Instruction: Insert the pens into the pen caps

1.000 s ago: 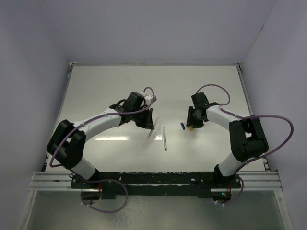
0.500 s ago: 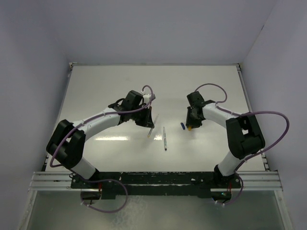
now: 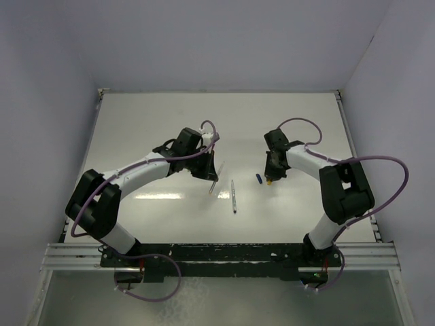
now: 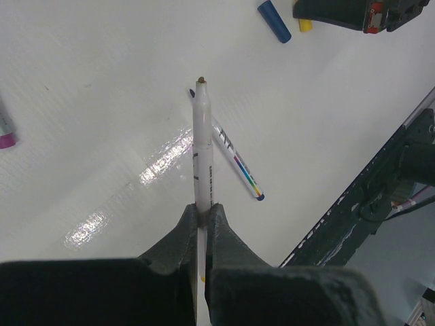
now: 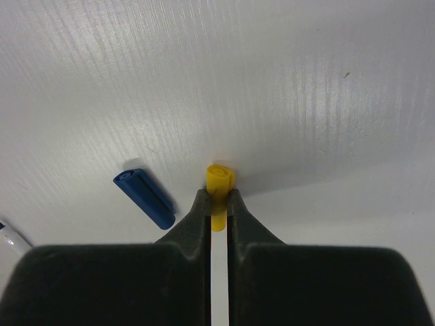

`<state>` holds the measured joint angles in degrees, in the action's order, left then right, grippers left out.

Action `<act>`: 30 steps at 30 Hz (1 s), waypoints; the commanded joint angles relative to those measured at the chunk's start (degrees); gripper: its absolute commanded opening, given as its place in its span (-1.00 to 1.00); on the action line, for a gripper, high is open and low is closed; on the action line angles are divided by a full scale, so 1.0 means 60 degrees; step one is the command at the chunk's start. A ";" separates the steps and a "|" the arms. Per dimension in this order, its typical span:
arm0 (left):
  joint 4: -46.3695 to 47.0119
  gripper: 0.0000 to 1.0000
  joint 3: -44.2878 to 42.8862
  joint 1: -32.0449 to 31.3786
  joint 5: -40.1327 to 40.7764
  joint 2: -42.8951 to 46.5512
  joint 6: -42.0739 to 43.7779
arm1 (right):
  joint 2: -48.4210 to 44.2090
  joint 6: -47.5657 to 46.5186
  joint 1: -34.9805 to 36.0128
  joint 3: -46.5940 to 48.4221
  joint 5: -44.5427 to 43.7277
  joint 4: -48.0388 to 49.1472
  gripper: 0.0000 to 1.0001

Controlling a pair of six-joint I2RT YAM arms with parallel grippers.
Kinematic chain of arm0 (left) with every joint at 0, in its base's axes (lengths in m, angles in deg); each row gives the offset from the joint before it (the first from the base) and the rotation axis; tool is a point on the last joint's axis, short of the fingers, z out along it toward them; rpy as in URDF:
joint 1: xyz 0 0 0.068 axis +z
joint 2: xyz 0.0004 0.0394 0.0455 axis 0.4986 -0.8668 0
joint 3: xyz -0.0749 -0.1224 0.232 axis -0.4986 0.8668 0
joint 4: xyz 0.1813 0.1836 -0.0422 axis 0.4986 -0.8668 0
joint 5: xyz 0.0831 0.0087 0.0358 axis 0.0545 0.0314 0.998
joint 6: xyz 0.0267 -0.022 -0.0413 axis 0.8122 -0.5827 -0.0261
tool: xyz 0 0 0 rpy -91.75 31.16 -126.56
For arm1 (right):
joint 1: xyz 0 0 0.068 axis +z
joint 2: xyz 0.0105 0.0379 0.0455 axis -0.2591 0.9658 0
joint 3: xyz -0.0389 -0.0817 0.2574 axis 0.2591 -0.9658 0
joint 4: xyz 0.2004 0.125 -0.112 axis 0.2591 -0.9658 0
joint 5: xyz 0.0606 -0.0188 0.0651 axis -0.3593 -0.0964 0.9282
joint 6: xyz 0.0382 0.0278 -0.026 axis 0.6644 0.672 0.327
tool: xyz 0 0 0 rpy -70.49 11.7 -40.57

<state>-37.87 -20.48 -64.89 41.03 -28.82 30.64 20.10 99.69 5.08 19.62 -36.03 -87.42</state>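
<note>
- Blue cap lies flat just left of the right gripper, not touching it.
- Loose pen lies on the table between the two grippers. In the left wrist view it sits under the held pen.
- Purple-tipped pen is at that view's left edge (only its end in frame).
- Left gripper: jaws clamped on the held pen's rear part, with the tip pointing forward and away.
- Right gripper: jaws almost closed, pinching the yellow cap, which sticks out past the fingertips (table contact unclear).
- Open white surface runs from both grippers to the far wall, and the side edges are well apart from them.
</note>
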 commanded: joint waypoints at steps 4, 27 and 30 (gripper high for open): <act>0.0418 -1.00 -0.0143 0.0092 -0.0259 -0.0003 0.0194 | 0.0244 -0.0049 0.0020 -0.0187 0.0101 -0.0063 -1.00; 0.5791 -1.00 0.0303 0.0096 -0.1197 0.1206 -0.0768 | -0.4706 -0.0351 -0.0008 0.0712 0.2725 0.5206 -1.00; 0.6958 -1.00 0.0629 0.0092 -0.1473 0.1347 -0.1398 | -0.5025 -0.0045 -0.0010 0.0267 0.3336 0.6399 -1.00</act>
<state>-11.51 -18.47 -64.78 36.33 -23.82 27.50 -7.25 97.90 5.08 23.88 -23.01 -63.80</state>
